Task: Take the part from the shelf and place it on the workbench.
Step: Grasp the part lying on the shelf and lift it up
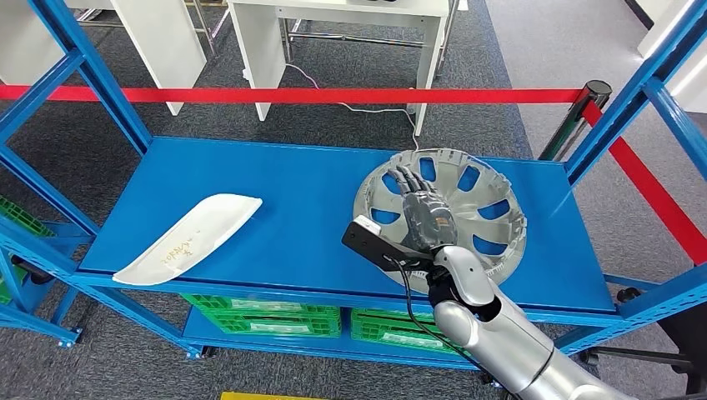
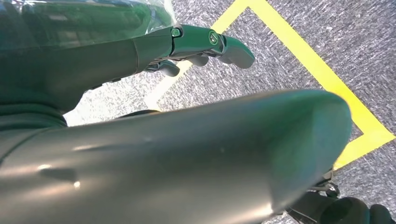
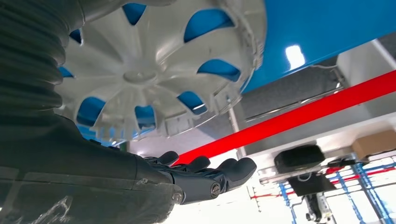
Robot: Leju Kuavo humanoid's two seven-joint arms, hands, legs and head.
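A silver wheel cover [image 1: 450, 167] lies flat on the right half of the blue shelf board [image 1: 300, 200]. My right hand [image 1: 423, 212] is stretched out over its middle with the fingers straight and apart, holding nothing. In the right wrist view a gap shows between the fingers [image 3: 205, 175] and the wheel cover [image 3: 144, 70]. A long white curved part [image 1: 190, 237] lies near the shelf's front left corner. My left hand [image 2: 187, 42] hangs over the floor, fingers loosely extended and empty.
Blue uprights frame the shelf at both ends. Green crates [image 1: 258, 302] sit on the lower level. A red barrier tape [image 1: 333, 95] runs behind the shelf to a black post [image 1: 575, 117], with white tables [image 1: 333, 25] beyond. Yellow floor tape [image 2: 327, 79] marks the carpet.
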